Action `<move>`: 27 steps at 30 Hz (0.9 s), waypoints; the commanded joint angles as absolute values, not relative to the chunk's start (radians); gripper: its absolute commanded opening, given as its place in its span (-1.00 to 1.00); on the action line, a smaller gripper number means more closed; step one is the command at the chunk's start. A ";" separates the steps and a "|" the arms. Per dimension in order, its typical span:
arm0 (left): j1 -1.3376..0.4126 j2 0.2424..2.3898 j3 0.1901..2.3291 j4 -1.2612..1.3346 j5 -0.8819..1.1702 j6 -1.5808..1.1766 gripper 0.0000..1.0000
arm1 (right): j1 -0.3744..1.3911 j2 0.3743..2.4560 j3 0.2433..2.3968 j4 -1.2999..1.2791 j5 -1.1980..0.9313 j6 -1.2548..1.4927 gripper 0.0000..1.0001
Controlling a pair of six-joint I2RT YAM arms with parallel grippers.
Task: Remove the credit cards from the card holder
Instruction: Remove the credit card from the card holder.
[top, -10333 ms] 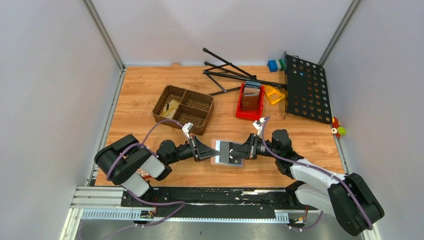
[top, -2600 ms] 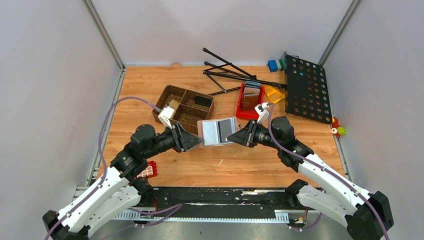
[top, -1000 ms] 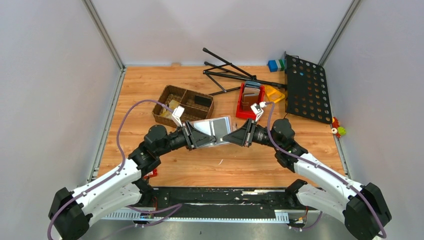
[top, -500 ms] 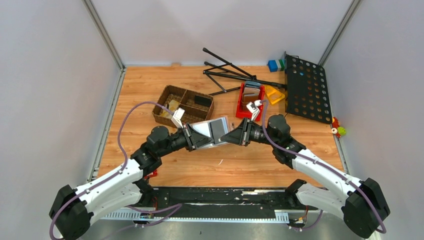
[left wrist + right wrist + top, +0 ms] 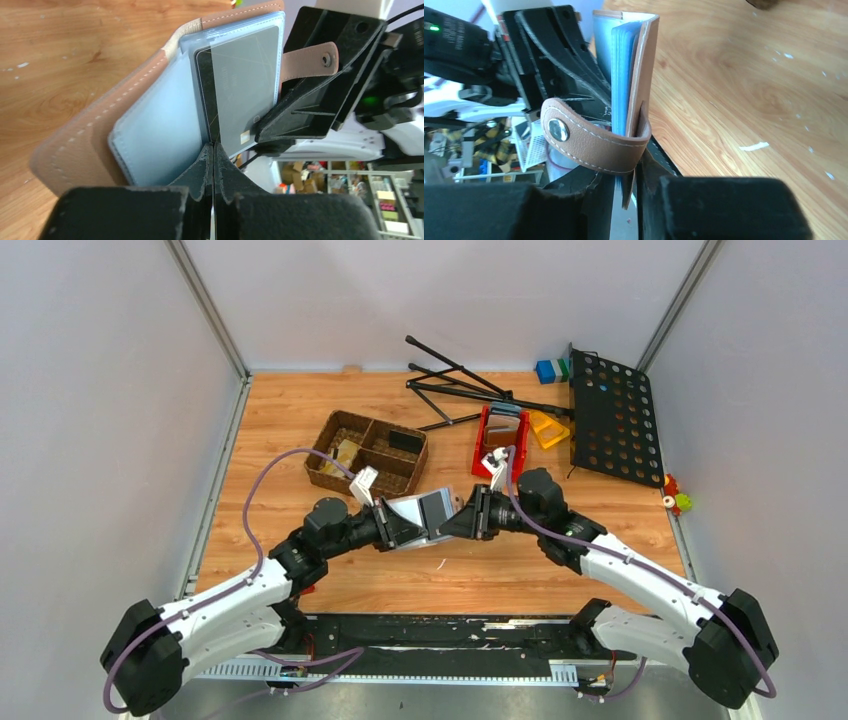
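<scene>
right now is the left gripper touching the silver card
Touching: left wrist view shows the left gripper shut on the silver card, pinching its near edge.

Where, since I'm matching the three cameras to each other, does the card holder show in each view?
Top external: card holder at picture centre.
Left wrist: card holder fills the middle, open, sleeves facing the camera.
Right wrist: card holder edge-on, upright, upper centre.
Shared landmark: the wooden table, behind it in all three.
</scene>
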State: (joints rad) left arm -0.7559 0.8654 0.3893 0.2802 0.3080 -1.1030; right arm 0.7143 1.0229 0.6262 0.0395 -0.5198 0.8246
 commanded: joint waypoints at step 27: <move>-0.875 1.389 0.399 0.393 0.132 -0.829 -1.00 | 0.844 1.215 0.530 -0.092 -0.205 0.628 -0.23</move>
State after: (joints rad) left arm -0.8650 1.3693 0.3599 0.3592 0.1486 -0.8658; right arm 0.8349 1.2255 0.5301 -0.1562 -0.2287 0.6540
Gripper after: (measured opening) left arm 0.006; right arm 0.307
